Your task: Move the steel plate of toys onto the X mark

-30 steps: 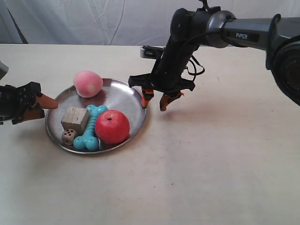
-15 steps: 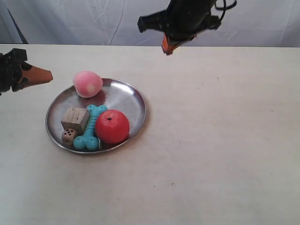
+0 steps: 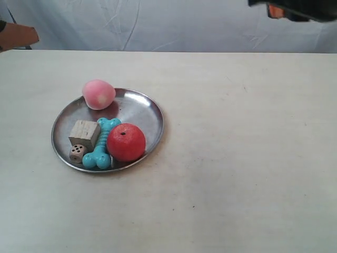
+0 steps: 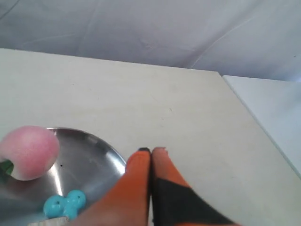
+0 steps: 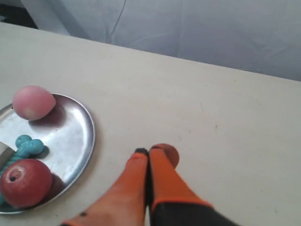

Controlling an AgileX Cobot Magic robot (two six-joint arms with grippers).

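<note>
The steel plate (image 3: 150,113) rests on the beige table, left of centre. It holds the pink peach (image 3: 98,94), red apple (image 3: 126,142), turquoise bone (image 3: 101,143), wooden cube (image 3: 84,133) and brown die (image 3: 77,153). No X mark shows in any view. The left gripper (image 4: 151,151) is shut and empty, raised beside the plate's rim (image 4: 101,148), with the peach (image 4: 29,151) farther off. The right gripper (image 5: 149,151) is also shut and empty, held above bare table beside the plate (image 5: 80,127) and apple (image 5: 24,182).
In the exterior view only an orange finger (image 3: 18,36) of one arm shows at the top left edge, and a bit of the other arm (image 3: 287,8) at the top right. A pale cloth backdrop (image 3: 158,23) hangs behind the table.
Both arms have lifted away from the plate: one went up and out to the exterior view's top left, the other to the top right. The plate and toys have not moved.
</note>
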